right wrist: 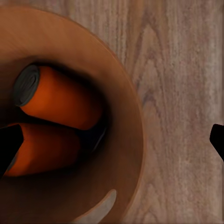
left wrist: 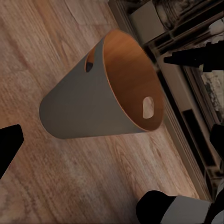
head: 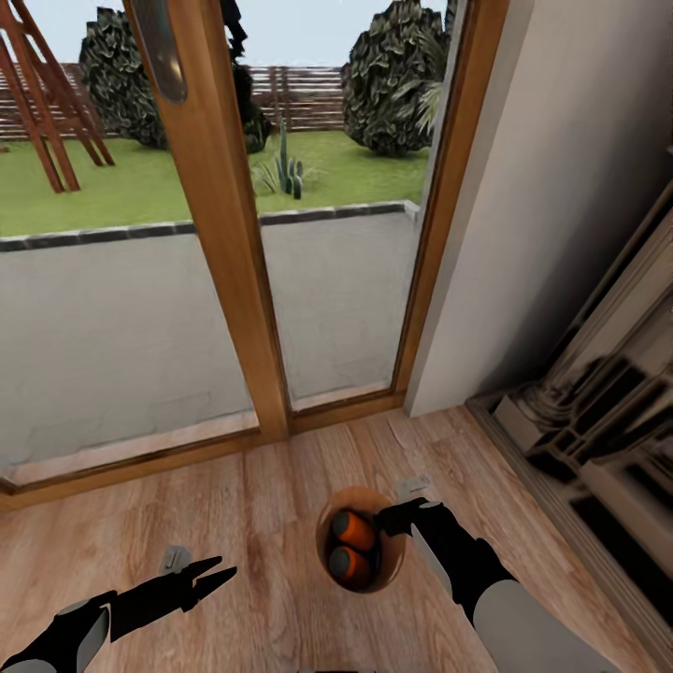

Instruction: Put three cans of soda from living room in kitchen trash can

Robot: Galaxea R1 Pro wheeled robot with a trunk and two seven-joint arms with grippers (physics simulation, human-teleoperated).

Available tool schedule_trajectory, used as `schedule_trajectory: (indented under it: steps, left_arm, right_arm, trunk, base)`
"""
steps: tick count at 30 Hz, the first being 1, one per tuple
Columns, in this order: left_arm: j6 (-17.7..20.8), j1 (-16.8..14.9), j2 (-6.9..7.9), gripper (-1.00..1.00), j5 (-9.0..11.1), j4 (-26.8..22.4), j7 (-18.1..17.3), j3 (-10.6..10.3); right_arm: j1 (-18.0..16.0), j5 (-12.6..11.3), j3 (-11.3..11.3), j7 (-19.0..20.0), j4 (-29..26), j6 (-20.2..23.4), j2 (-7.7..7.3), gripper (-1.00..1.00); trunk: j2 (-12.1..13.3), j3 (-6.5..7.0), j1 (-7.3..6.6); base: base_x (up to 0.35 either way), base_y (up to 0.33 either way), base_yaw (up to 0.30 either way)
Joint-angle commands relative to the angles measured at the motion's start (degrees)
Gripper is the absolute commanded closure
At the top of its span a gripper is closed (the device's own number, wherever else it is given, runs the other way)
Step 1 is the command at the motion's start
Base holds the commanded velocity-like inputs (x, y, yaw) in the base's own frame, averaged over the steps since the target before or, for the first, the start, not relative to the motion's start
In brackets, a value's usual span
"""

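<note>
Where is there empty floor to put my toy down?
Bare wood floor lies between the glass door and the left gripper, and between the door and the trash can. It is crowded at the can: two orange cans inside, right gripper at its rim.

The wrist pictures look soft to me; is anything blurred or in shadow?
Right wrist view: the orange cans are blurred, deep in the bin's shadowed inside. Left wrist view: the wood floor looks smeared. Head view: the garden is bright and sharper.

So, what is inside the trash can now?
Two orange soda cans lie on their sides inside the trash can. Whatever is beneath them is covered, so a third can cannot be confirmed.
</note>
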Motion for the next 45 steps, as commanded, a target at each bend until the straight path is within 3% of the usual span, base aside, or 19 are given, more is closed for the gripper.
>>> schedule_trajectory:
  steps: [1,7,11,45]
  left_arm:
    - [0.00,0.00,0.00,-1.00,0.00,-0.01,0.00,-0.01]
    - [0.00,0.00,0.00,-1.00,0.01,-0.02,-0.01,-0.01]
    - [0.00,0.00,0.00,-1.00,0.02,-0.03,-0.06,-0.01]
    - [0.09,0.00,0.00,-1.00,0.02,-0.03,0.00,-0.01]
  right_arm:
    - [0.00,0.00,0.00,0.00,0.00,0.00,0.00,-1.00]
    - [0.00,-0.02,0.00,0.00,0.05,0.05,0.01,-1.00]
    - [0.00,0.00,-0.01,0.00,0.09,0.05,-0.01,-1.00]
    - [0.00,0.00,-0.09,0.00,0.09,0.00,0.00,-1.00]
  trunk:
    - [0.42,0.18,-0.23]
    - [2.82,1.26,-1.54]
    - [2.82,1.26,-1.54]
    - [16.46,7.37,-9.01]
  base:
    - [0.000,0.000,0.000]
    - [0.000,0.000,0.000]
    - [0.000,0.000,0.000]
    - [0.000,0.000,0.000]
